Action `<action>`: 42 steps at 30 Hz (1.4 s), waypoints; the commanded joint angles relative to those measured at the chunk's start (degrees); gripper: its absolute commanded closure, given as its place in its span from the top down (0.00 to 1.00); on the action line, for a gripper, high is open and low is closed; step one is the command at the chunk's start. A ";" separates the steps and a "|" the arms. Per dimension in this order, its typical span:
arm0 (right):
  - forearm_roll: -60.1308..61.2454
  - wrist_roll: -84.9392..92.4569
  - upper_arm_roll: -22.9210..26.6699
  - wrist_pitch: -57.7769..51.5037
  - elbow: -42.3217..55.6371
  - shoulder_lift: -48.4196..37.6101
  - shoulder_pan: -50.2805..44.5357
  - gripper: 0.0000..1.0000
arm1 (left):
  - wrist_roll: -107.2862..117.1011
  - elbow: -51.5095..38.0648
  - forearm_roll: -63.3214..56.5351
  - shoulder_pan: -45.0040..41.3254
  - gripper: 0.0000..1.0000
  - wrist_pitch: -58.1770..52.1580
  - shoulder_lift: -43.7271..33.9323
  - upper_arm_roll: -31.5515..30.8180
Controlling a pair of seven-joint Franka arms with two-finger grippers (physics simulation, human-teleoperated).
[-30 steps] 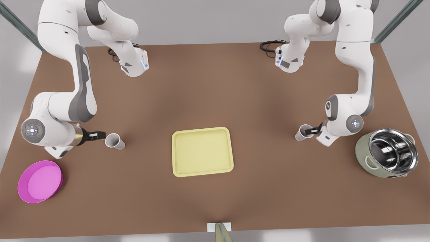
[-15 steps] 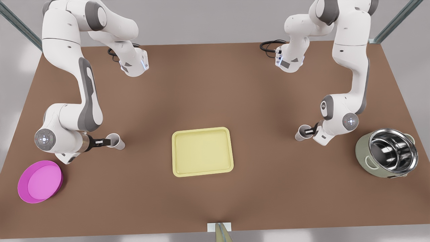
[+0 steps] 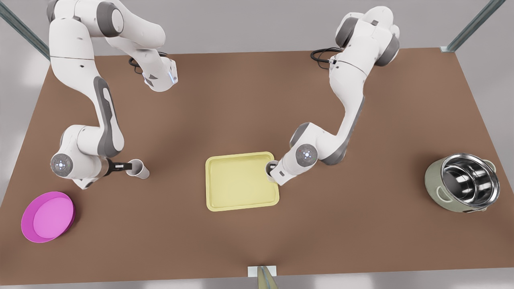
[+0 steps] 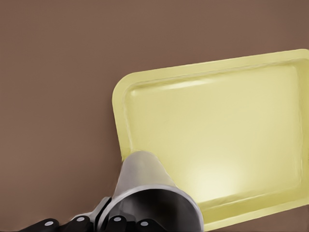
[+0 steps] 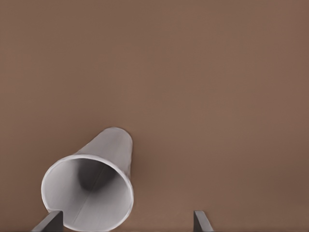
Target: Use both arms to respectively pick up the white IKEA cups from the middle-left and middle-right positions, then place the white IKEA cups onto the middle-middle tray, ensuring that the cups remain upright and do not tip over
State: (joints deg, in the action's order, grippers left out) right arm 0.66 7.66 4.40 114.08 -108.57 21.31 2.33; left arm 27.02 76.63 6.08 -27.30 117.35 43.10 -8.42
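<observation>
Carried cup (image 3: 271,167) mostly behind wrist.

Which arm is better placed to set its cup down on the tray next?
Left. The left pincer grips the held cup upright at the tray edge. The right pincer is open beside the other cup, which stands on the table away from the tray.

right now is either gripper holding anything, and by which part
The left gripper holds a white cup by its rim, at the yellow tray's edge. The right gripper is open beside the other white cup, holding nothing.
</observation>
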 commanded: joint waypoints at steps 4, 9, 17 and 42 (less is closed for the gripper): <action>0.57 0.16 -0.01 10.20 -4.02 0.31 0.13 1.00 | 46.81 -0.34 0.16 -2.67 0.21 7.80 3.48 -0.10; 1.09 0.16 -0.01 12.40 -4.72 2.42 0.22 1.00 | 46.81 -0.34 0.16 -3.37 0.24 9.48 4.80 -0.90; 1.53 0.34 -0.10 14.16 -4.72 4.97 0.48 0.29 | 46.63 -0.08 0.07 -2.76 1.00 5.17 3.21 -0.90; 1.89 1.04 -18.91 23.29 21.20 22.19 -18.24 0.21 | -26.49 1.42 -9.78 20.62 1.00 -43.96 -29.75 4.91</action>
State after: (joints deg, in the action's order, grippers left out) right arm 2.81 9.21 -14.47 135.43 -87.28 43.26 -15.57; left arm 24.49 78.07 -3.70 -6.67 74.67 13.40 -3.52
